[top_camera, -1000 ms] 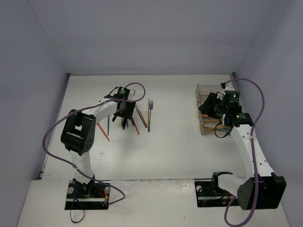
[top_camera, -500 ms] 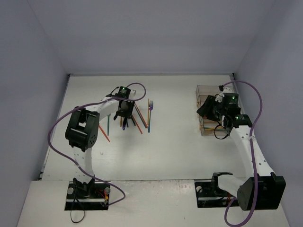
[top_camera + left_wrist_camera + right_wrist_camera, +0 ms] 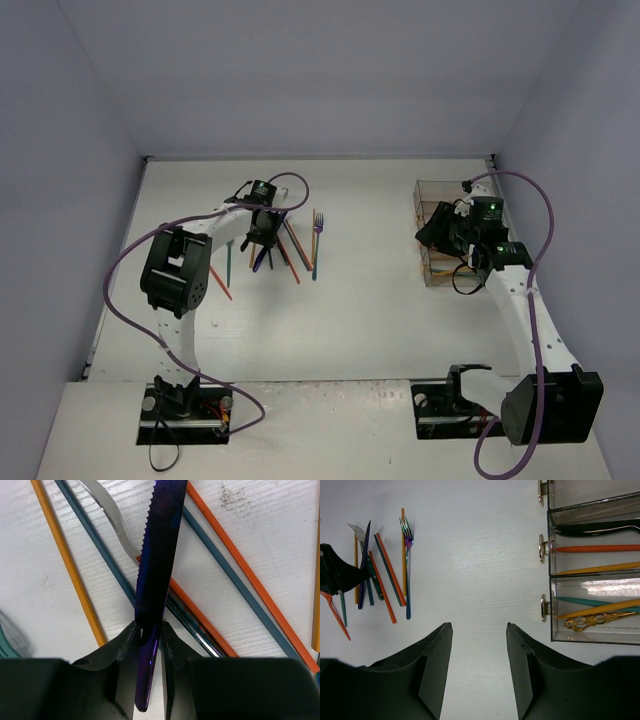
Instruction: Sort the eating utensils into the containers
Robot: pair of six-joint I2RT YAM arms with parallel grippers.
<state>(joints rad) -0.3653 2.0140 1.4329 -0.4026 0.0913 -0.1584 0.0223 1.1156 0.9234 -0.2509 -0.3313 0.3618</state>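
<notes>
My left gripper (image 3: 148,630) is shut on the handle of a navy serrated knife (image 3: 159,550), which points away over the pile of utensils (image 3: 285,245). The knife lies across orange chopsticks (image 3: 240,565), a teal chopstick (image 3: 100,555), a yellow chopstick (image 3: 67,565) and a silver fork (image 3: 112,515). In the top view that gripper (image 3: 262,240) sits over the pile's left side. My right gripper (image 3: 479,627) is open and empty, next to the clear containers (image 3: 549,575), which hold a black knife (image 3: 600,527), orange, yellow and teal sticks and a gold spoon (image 3: 587,622).
A fork with a purple head (image 3: 407,570) lies at the right of the pile. An orange fork (image 3: 335,615) lies at the pile's left. The containers (image 3: 428,190) stand at the table's right, near the right wall. White walls close the back and sides.
The left arm's elbow has swung in toward the pile and its gripper has closed on the knife. The right gripper has moved slightly toward the front.
</notes>
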